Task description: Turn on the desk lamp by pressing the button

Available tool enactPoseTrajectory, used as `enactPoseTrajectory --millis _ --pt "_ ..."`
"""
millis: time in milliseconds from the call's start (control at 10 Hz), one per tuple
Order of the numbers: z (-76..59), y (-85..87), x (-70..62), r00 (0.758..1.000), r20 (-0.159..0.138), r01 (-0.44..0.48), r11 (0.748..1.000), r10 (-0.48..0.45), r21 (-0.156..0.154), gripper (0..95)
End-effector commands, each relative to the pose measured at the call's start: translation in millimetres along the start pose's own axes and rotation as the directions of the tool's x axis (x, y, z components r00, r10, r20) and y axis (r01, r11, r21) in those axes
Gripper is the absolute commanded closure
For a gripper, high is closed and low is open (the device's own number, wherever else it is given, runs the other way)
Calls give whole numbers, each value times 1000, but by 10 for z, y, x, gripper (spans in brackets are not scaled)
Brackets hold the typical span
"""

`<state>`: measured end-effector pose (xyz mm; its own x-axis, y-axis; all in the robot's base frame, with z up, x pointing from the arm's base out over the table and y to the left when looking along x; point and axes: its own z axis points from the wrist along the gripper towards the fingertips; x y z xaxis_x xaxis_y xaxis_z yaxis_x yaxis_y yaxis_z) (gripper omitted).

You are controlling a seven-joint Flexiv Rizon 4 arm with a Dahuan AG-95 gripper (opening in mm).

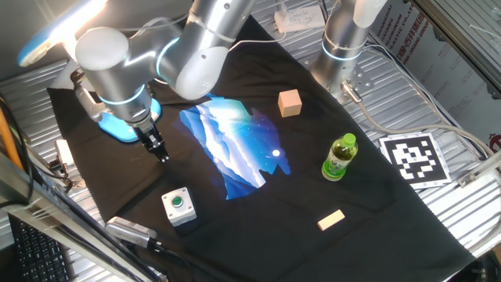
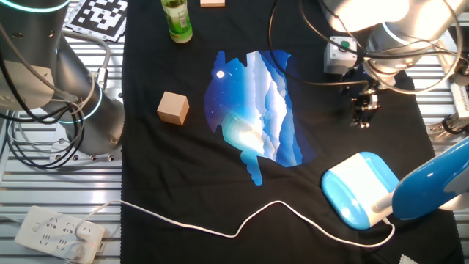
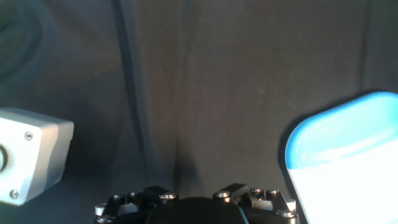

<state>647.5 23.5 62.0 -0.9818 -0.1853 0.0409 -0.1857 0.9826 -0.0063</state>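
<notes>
1. The desk lamp [image 2: 366, 192] stands at one edge of the black cloth [image 1: 258, 211] that covers the tabletop [image 1: 462, 235]; its oval blue-and-white base lies flat and its long head [image 1: 59, 30] glows brightly above.
2. The button on the base is not something I can pick out — the white top of the base is washed out by glare in every view.
3. The pincer [image 1: 156, 146] points down at the cloth just beside the lamp base, between it and the white box with the green push-button [image 1: 178, 205].
4. It looks clear of the base, touching nothing that I can see.
5. Whether its fingers are parted or together I cannot tell; in the hand view only the mount [image 3: 199, 208] shows, with the base to one side and the white box to the other.
6. Elsewhere on the cloth — a blue mountain print [image 1: 231, 145], a wooden cube [image 1: 290, 103], a green bottle [image 1: 340, 157] and a small wooden block [image 1: 331, 220].
</notes>
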Motion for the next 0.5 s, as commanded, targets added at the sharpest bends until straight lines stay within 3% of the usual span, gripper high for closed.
enactPoseTrajectory --millis 100,500 --pt "-22 8 36 1000 3 15 1000 -15 -3 190" --pt "-39 31 54 999 -4 34 999 -34 -9 190"
